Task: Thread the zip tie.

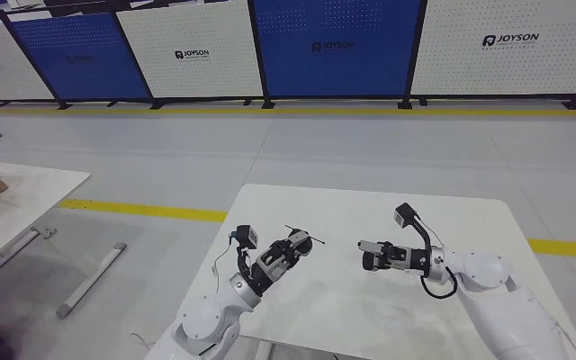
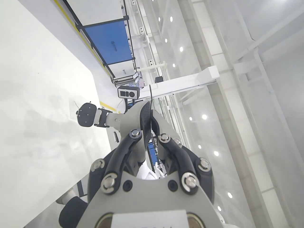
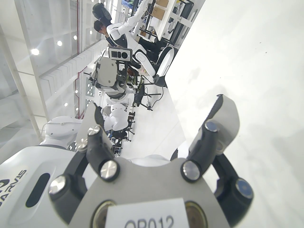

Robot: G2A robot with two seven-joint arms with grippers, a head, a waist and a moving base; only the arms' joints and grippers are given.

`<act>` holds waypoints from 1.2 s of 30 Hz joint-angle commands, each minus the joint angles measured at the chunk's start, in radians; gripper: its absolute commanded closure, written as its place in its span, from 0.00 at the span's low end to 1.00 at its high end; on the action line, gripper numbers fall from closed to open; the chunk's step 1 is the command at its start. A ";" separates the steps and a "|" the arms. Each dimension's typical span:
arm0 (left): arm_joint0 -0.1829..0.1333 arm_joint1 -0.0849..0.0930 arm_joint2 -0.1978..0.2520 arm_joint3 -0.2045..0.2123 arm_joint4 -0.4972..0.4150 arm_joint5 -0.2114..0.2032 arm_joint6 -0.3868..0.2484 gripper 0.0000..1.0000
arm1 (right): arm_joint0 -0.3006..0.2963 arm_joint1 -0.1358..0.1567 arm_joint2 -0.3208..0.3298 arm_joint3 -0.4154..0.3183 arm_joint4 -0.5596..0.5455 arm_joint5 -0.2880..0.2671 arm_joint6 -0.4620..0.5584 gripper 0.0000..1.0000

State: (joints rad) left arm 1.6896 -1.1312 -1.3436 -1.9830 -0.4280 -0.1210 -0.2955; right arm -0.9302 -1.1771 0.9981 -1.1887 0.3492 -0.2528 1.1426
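My left pincer [image 1: 300, 241] is pressed together on the zip tie [image 1: 308, 235], pinching the thin black strip flat between its two pads. It holds the strip off the surface, above the left part of the worktop [image 1: 387, 205] and toward the near side. In the top view a short length of the tie shows past the fingertips as a dark line, and it points toward the middle of the worktop. In the left wrist view the free end [image 2: 150, 93] pokes straight out beyond the closed pads. I cannot make out which end of the tie this is, head or tail.

My right pincer [image 1: 364, 254] hangs above the middle of the worktop with its tips turned toward the worktop's left part, facing the tie's free end. The pincer and the tie are apart, not touching. Its fingers [image 3: 226, 110] are spread wide, with bare white worktop showing between them and nothing in their grip.

Past the far edge of the worktop lies grey floor with a yellow line [image 1: 144, 210]. Beyond that stands a row of blue and white panels [image 1: 333, 45].
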 commanded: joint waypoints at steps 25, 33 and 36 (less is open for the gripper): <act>-0.024 -0.003 0.024 0.032 0.086 0.029 0.013 1.00 | 0.000 0.000 0.000 0.000 0.000 0.000 0.000 0.00; -0.077 -0.010 0.105 0.159 0.255 0.065 0.054 1.00 | 0.000 0.000 0.000 0.000 0.000 0.000 0.000 0.00; -0.082 -0.007 0.122 0.183 0.341 0.092 0.050 1.00 | 0.000 0.000 0.000 0.000 0.000 0.000 0.000 0.00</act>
State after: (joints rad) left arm 1.6082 -1.1389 -1.2266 -1.8056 -0.1163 -0.0374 -0.2484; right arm -0.9302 -1.1771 0.9981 -1.1887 0.3492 -0.2528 1.1426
